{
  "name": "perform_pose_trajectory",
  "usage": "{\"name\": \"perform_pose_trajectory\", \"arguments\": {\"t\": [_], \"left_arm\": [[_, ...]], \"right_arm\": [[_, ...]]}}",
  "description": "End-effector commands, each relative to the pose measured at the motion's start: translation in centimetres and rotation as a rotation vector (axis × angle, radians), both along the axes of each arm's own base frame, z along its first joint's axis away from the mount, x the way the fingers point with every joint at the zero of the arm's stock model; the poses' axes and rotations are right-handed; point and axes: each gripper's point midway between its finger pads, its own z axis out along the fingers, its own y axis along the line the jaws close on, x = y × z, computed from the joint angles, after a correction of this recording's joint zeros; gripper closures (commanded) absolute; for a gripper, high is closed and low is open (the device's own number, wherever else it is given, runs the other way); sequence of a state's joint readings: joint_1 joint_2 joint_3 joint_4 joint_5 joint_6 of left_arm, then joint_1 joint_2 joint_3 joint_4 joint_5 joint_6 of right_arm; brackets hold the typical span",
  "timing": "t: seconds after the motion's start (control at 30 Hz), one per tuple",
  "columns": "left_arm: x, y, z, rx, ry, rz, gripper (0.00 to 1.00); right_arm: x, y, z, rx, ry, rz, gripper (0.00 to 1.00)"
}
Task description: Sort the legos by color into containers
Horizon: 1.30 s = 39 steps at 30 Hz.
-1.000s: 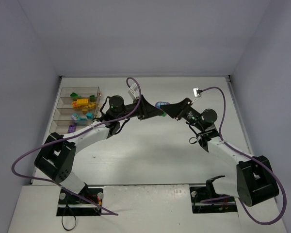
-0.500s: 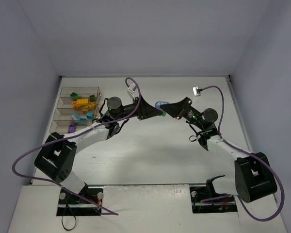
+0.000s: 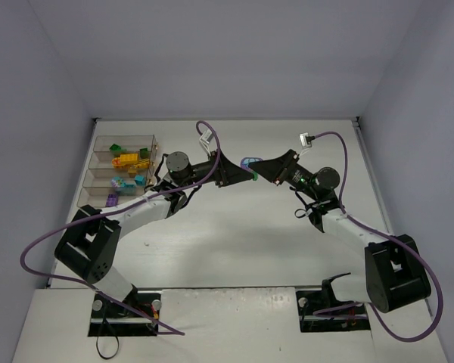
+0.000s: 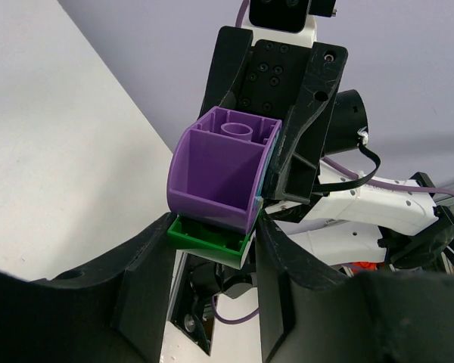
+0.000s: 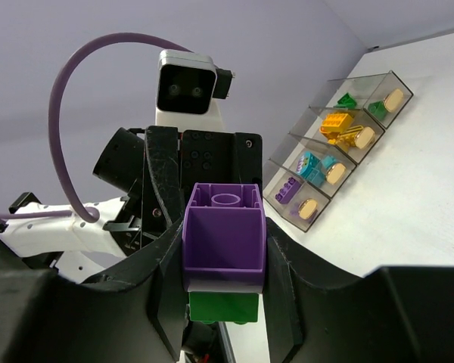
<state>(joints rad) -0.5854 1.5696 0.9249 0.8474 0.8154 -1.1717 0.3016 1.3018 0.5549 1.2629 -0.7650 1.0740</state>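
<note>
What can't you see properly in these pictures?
- The green brick: right wrist view, partly hidden under the purple brick.
- Whether the left jaws grip it: left wrist view, the purple brick covers one side.
- The legos in the containers: top view, too small to count.

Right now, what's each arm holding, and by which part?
Right fingers clamp the purple brick by its side walls; left fingers flank the green brick, grip unclear.

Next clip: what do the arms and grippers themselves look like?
The left arm and right arm have white links and black joints. A purple cable loops along each. The left gripper and right gripper are matte black, with flat angular fingers and small screws; a white camera box sits on each wrist.
</note>
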Motion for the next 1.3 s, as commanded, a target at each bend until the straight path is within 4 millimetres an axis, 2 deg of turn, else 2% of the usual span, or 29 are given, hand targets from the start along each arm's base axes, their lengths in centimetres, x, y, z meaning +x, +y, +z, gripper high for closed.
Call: {"name": "perform_pose_trajectory", "arguments": {"t": [0.0,0.03,0.1,0.37,0.63,0.9,0.93,1.0,1.03,1.07,1.13,1.17,1.2,1.23,1.27], "left_arm": [[-2.0,-0.4,4.3,-0.094,-0.158,-0.072,0.88],[-2.1,-0.3,4.4,-0.100,-0.165,-0.072,0.98],[-2.1,-0.3,4.5,-0.105,-0.160,-0.074,1.00],[-3.5,-0.7,4.6,-0.140,-0.152,-0.135,1.00],[-4.7,-0.4,3.3,-0.100,-0.159,-0.141,1.00],[-5.0,0.5,2.0,0.001,-0.165,-0.121,1.00],[-4.7,0.8,1.9,0.008,-0.166,-0.105,1.00],[-3.0,2.3,1.1,0.051,-0.125,-0.030,1.00],[-2.1,3.1,0.5,0.085,-0.125,0.008,1.00],[-0.4,5.4,-0.7,0.147,-0.058,0.082,1.00],[2.1,8.6,-1.0,0.229,-0.066,0.226,1.00],[3.8,11.7,-2.0,0.292,0.005,0.317,1.00],[5.1,13.7,-2.4,0.341,-0.007,0.396,1.00],[5.8,16.8,-3.5,0.405,0.061,0.474,1.00],[6.4,18.5,-2.9,0.448,0.069,0.525,1.00]], "right_arm": [[-0.6,0.1,4.8,0.053,-0.199,0.015,1.00],[-0.6,0.1,4.9,0.052,-0.205,0.014,1.00],[-0.5,0.1,5.0,0.056,-0.204,0.009,1.00],[0.4,-0.6,6.5,0.077,-0.238,-0.034,1.00],[1.6,-1.0,8.0,0.070,-0.275,-0.069,1.00],[2.7,-1.9,8.5,0.010,-0.295,-0.137,1.00],[3.1,-2.0,7.8,-0.012,-0.265,-0.144,1.00],[3.4,-2.5,8.0,-0.067,-0.291,-0.192,1.00],[3.9,-2.6,6.5,-0.119,-0.229,-0.206,1.00],[4.4,-3.1,6.1,-0.172,-0.249,-0.245,1.00],[4.4,-3.6,5.0,-0.246,-0.209,-0.273,1.00],[4.2,-4.1,5.1,-0.277,-0.232,-0.301,1.00],[4.1,-4.3,4.1,-0.307,-0.200,-0.302,1.00],[3.9,-4.6,4.1,-0.329,-0.214,-0.317,1.00],[3.7,-4.8,2.9,-0.356,-0.178,-0.312,1.00]]}}
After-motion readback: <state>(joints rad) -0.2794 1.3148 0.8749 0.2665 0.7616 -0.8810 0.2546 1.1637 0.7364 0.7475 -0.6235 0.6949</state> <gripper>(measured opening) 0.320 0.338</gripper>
